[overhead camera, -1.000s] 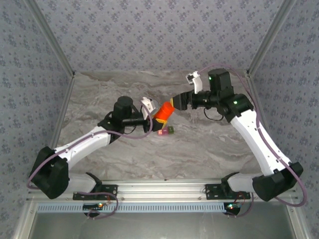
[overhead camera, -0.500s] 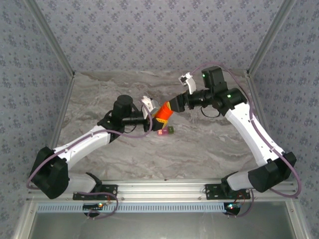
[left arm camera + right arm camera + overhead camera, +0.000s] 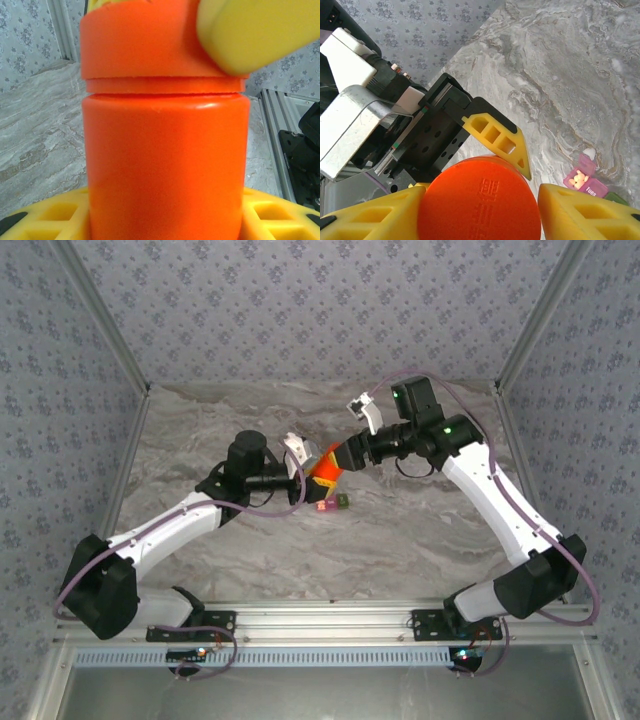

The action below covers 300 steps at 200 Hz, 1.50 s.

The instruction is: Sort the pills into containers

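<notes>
The orange bottle [image 3: 325, 469] hangs tilted above the marble table, my left gripper [image 3: 317, 478] shut on its body [image 3: 165, 165]. My right gripper [image 3: 342, 454] has come in from the right, and its yellow fingers [image 3: 370, 215] are closing around the bottle's cap [image 3: 480, 200]. One of those fingers [image 3: 255, 35] overlaps the cap in the left wrist view. Just below the bottle the containers lie on the table, a pink compartment [image 3: 325, 506] joined to an olive-green one [image 3: 342, 502]. The pink one [image 3: 582, 179] is open with pale pills inside.
The marble table [image 3: 420, 530] is walled by patterned panels at the back and sides. A metal rail [image 3: 330, 618] runs along the near edge by the arm bases. Open tabletop lies in front of the containers and to the right.
My right gripper has moved left and slightly down until it reached the bottle's cap. The left arm and the bottle have stayed in place.
</notes>
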Tool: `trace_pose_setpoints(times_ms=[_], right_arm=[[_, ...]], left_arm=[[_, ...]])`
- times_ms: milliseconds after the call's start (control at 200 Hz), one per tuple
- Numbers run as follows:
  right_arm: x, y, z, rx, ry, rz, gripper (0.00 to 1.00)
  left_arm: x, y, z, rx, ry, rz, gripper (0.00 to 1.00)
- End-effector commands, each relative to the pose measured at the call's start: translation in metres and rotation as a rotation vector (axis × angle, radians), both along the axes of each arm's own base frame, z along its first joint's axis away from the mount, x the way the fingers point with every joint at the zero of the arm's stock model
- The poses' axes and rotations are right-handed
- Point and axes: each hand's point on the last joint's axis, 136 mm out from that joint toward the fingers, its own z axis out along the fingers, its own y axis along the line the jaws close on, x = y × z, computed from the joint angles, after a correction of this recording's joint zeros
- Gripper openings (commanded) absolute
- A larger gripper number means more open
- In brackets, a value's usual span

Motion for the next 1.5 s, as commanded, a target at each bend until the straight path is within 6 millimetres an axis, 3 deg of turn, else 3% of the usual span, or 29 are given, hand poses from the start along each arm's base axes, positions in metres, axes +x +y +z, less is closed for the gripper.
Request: trace_pose_setpoints(times_ms=[0,170,300,470,740,854,899,989,1079,1184,1259,1384,1494], right_arm=[[-0.003,0.001,0.009,0.012,-0.006,0.017,0.62],[0.000,0.003,0.006,0.031,0.036,-0.025,0.41],[0.003,0.009,-0.007,0.012,0.103,-0.144,0.36],[0.019,0.008,-0.026,0.023,0.215,-0.530,0.33],[0.020,0.038,-0.025,0.154,0.266,-0.750,0.33],[0.017,0.047,-0.023,0.172,0.262,-0.750,0.35],[0.015,0.043,-0.021,0.163,0.254,-0.747,0.41],[0.011,0.019,-0.010,0.155,0.208,-0.756,0.67],[0.010,-0.015,0.007,0.170,0.161,-0.774,0.77],[0.011,-0.048,0.022,0.199,0.123,-0.738,0.80],[0.010,-0.056,0.036,0.236,0.068,-0.622,0.79],[-0.004,-0.044,0.051,0.234,-0.040,-0.298,0.78],[-0.007,-0.038,0.050,0.175,-0.083,-0.173,0.78]], left_arm=[[-0.004,-0.006,0.021,-0.041,-0.040,-0.045,0.00],[-0.002,-0.006,0.021,-0.042,-0.047,-0.033,0.00],[0.007,-0.004,0.025,-0.050,-0.068,0.023,0.00],[0.019,-0.001,0.025,-0.061,-0.116,0.112,0.00],[0.031,-0.011,0.020,-0.074,-0.162,0.215,0.00],[0.033,-0.015,0.020,-0.077,-0.164,0.216,0.00],[0.033,-0.015,0.019,-0.071,-0.166,0.217,0.00],[0.031,-0.012,0.018,-0.057,-0.181,0.214,0.00],[0.026,-0.009,0.016,-0.039,-0.180,0.192,0.00],[0.018,-0.003,0.016,-0.028,-0.154,0.135,0.00],[0.009,0.000,0.017,-0.030,-0.134,0.079,0.00],[0.000,0.004,0.021,-0.031,-0.077,-0.005,0.00],[-0.007,0.003,0.023,-0.021,-0.015,-0.076,0.00]])
